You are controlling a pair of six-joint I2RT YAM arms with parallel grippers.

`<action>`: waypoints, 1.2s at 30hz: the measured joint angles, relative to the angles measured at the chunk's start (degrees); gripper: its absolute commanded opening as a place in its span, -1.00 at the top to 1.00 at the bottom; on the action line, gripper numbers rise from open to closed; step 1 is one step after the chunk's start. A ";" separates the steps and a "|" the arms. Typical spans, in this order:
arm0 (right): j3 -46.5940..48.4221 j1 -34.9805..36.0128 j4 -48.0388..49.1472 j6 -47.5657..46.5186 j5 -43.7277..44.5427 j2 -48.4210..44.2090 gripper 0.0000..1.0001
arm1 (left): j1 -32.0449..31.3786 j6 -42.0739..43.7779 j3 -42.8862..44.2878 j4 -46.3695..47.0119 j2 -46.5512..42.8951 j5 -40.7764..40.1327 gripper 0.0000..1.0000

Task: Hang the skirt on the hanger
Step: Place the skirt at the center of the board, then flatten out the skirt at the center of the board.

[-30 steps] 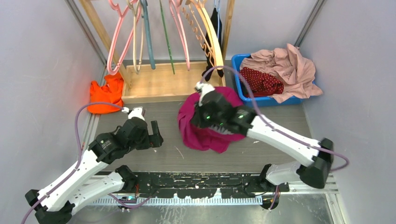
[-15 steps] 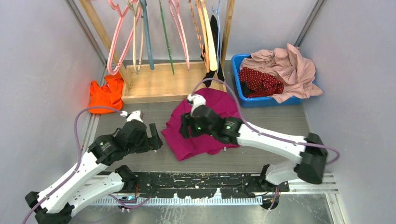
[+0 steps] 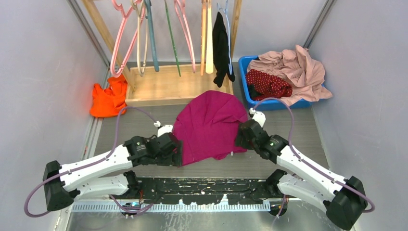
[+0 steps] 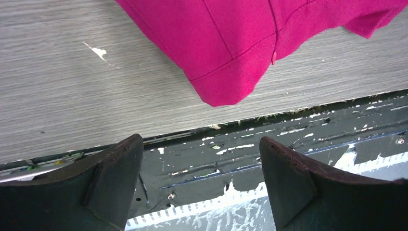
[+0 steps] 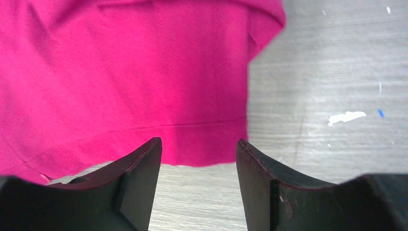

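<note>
A cloth (image 3: 268, 84), dark red with white dots, lies crumpled in the blue bin (image 3: 244, 65) at the back right, far from both grippers. Thin pink hangers (image 3: 117, 50) hang on the rack at the back. The skirt, a plain magenta garment (image 3: 209, 125), lies spread flat on the table. My left gripper (image 3: 176, 152) is open at its near left corner; in the left wrist view the gripper (image 4: 199, 144) is empty, with the garment's corner (image 4: 226, 82) just beyond it. My right gripper (image 3: 239, 137) is open at its right edge; the right wrist view shows the gripper (image 5: 198, 144) empty, the garment's hem (image 5: 144, 96) ahead.
A pale pink garment (image 3: 298, 67) is heaped over the bin. An orange cloth (image 3: 108, 98) lies at the back left beside the wooden rack base (image 3: 163, 86). A tan hanger (image 3: 209, 38), a green one (image 3: 169, 38) and a black garment (image 3: 221, 43) hang on the rack.
My right gripper opened, let go of the magenta garment and drew back to the right. The garment now lies spread flat. My left arm swung right to the garment's near left corner.
</note>
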 measured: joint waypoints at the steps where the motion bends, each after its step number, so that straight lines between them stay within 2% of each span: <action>1: -1.46 -0.96 -0.85 0.57 -0.46 -1.27 -0.26 | -0.83 -0.39 -0.15 0.44 0.50 -0.13 -0.81; 5: -4.07 -2.73 -1.27 2.16 -1.79 -3.37 -0.28 | -2.82 -2.05 -1.16 2.78 2.82 -0.96 -0.82; 12: -7.28 -4.00 2.27 4.33 -3.21 -1.31 -0.34 | -3.19 -2.93 -1.25 6.64 9.73 -2.32 -0.85; 16: -10.64 -4.11 5.22 5.86 -3.65 0.00 -0.33 | -3.19 -3.17 -2.47 9.31 10.95 -3.61 -0.78; 21: -12.39 -4.33 7.65 7.26 -3.61 0.44 -0.04 | -3.19 -3.65 -3.82 10.38 11.50 -6.36 -0.20; 26: -12.44 -4.35 9.53 7.63 -3.54 0.44 0.27 | -3.19 -4.07 -3.87 10.45 11.50 -9.07 0.17; 28: -12.46 -4.35 10.08 7.67 -3.48 0.44 0.44 | -3.15 -4.02 -3.87 10.47 11.50 -9.66 0.42; 29: -12.46 -4.35 10.29 7.65 -3.45 0.42 0.49 | -3.10 -4.13 -3.87 10.45 11.50 -9.90 0.66; 31: -12.46 -4.35 10.51 7.65 -3.50 0.31 0.56 | -2.89 -4.22 -3.87 10.45 11.50 -10.38 0.98; 34: -12.31 -4.35 10.14 7.50 -3.63 -0.83 0.63 | -2.45 -3.58 -3.87 10.36 11.32 -10.86 1.00; 36: -11.74 -4.35 9.22 7.26 -3.65 -1.84 0.68 | -2.36 -3.39 -3.87 10.25 10.82 -11.13 0.87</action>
